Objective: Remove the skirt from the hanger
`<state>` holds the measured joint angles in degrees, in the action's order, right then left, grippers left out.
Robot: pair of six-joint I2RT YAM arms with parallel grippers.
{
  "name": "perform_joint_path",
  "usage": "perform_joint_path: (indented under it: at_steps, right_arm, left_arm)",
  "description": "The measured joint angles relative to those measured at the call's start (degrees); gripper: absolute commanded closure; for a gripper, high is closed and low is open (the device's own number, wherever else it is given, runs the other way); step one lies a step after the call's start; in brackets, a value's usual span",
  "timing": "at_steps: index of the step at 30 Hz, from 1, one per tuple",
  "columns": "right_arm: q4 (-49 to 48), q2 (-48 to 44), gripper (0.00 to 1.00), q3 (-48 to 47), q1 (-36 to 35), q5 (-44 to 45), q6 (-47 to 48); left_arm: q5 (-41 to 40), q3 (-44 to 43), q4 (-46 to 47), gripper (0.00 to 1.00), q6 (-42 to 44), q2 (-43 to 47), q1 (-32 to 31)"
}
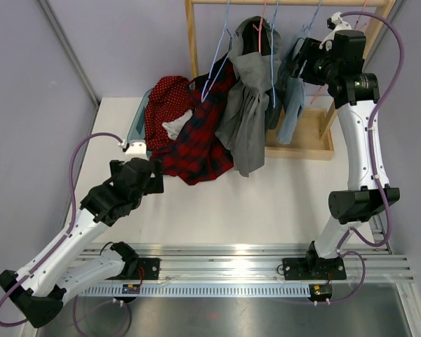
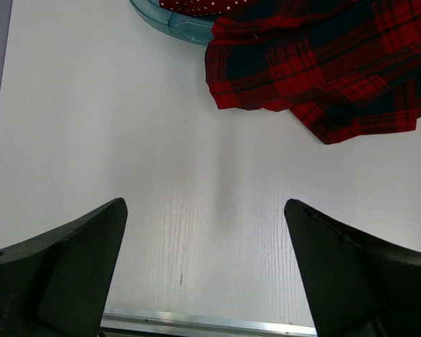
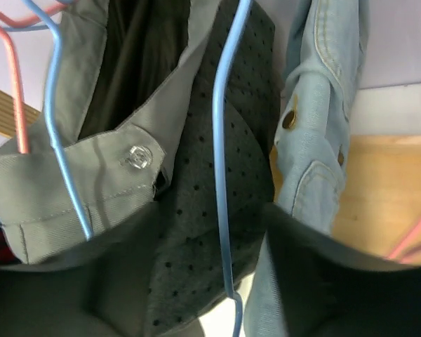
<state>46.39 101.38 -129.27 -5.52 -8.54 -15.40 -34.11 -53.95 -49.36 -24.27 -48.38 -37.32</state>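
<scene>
Along the near edge a metal rail (image 1: 252, 256) is carrying the two arm bases, and beyond it the white table (image 2: 91, 105) is lying bare across its middle, giving open room between the arms. The left claw (image 2: 203, 203) is hovering low over that bare surface with its jaws spread wide and nothing between them. Just beyond it the hem of a red plaid garment (image 2: 323, 63) is hanging down from a hanger beside a teal basket (image 2: 172, 24), where one red polka-dot garment (image 1: 170, 98) is also lying. At the far edge a wooden rack (image 1: 191, 42) is holding four hanging garments. The grey skirt (image 3: 63, 189) is hanging there with its long axis upright, its buttoned waistband pointing up and its hem reaching down toward the table. A dark dotted garment (image 3: 196, 210) is hanging beside it, with a denim garment (image 3: 323, 84) to the right. The right claw (image 3: 210, 253) is raised at the rack with its jaws standing apart, gripping nothing, while one blue hanger wire (image 3: 221, 140) and the dotted cloth are passing between them. Two blue wires and two pink ones are showing in the right wrist view.
</scene>
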Motion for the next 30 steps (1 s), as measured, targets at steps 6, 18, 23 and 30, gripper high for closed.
perform_joint_path:
  at_steps: [6,18,23,30]
  right_arm:
    - [-0.3,-0.7,0.99,1.8,-0.1,1.7,0.8]
    - [4.2,-1.5,1.0,-3.5,-0.4,2.0,1.8]
    - [6.3,-4.7,1.0,-4.8,-0.4,2.0,1.7]
    - [7.0,-18.3,1.0,5.0,-0.4,2.9,1.9]
  left_arm:
    - [0.1,0.0,0.0,0.01,0.0,-0.1,-0.2]
    - [-0.2,0.0,0.1,0.01,0.2,0.4,-0.9]
    - [1.2,-1.6,1.0,0.01,1.6,1.7,-1.1]
    - [4.5,-23.5,3.5,0.01,5.9,-10.0,-11.0]
